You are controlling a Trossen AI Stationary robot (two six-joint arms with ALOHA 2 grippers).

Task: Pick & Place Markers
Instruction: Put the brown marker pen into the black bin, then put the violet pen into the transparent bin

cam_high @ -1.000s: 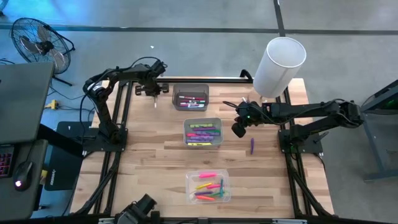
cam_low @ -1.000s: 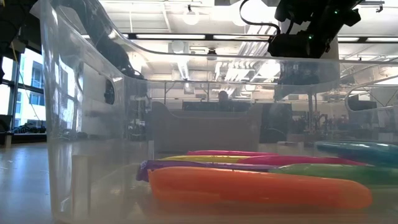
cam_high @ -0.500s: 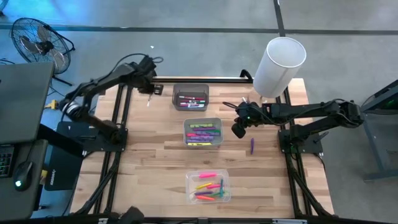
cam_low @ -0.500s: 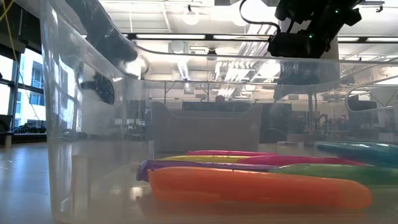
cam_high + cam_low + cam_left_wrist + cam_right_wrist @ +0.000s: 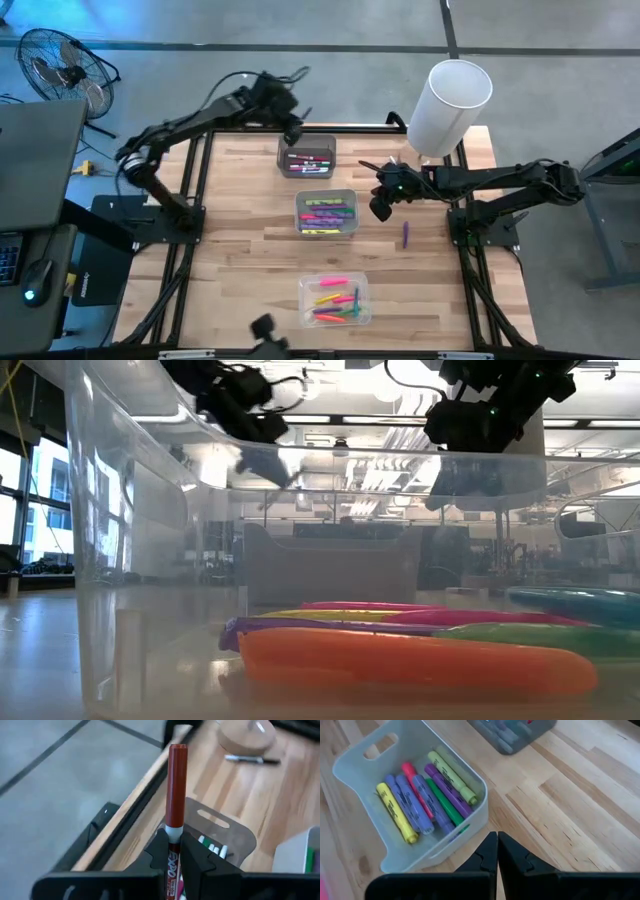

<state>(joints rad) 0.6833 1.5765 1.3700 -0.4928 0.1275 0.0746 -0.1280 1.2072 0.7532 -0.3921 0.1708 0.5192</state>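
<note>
A dark-red whiteboard marker (image 5: 176, 805); yellow, pink, purple and green highlighters (image 5: 427, 795) in a pale grey bin (image 5: 355, 780); light wooden table (image 5: 240, 240).

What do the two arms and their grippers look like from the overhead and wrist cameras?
Both arms are dark, slim and jointed, with loose black cables looping near the wrists. The left gripper and the right gripper each end in two matte black, wedge-shaped fingers mounted on a black crossbar. No markings show on the fingers. Small green lights glow on the right wrist.

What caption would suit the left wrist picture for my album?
Left pincer shut on a red-capped marker, held over the dark grey bin of markers at the table's edge.
</note>
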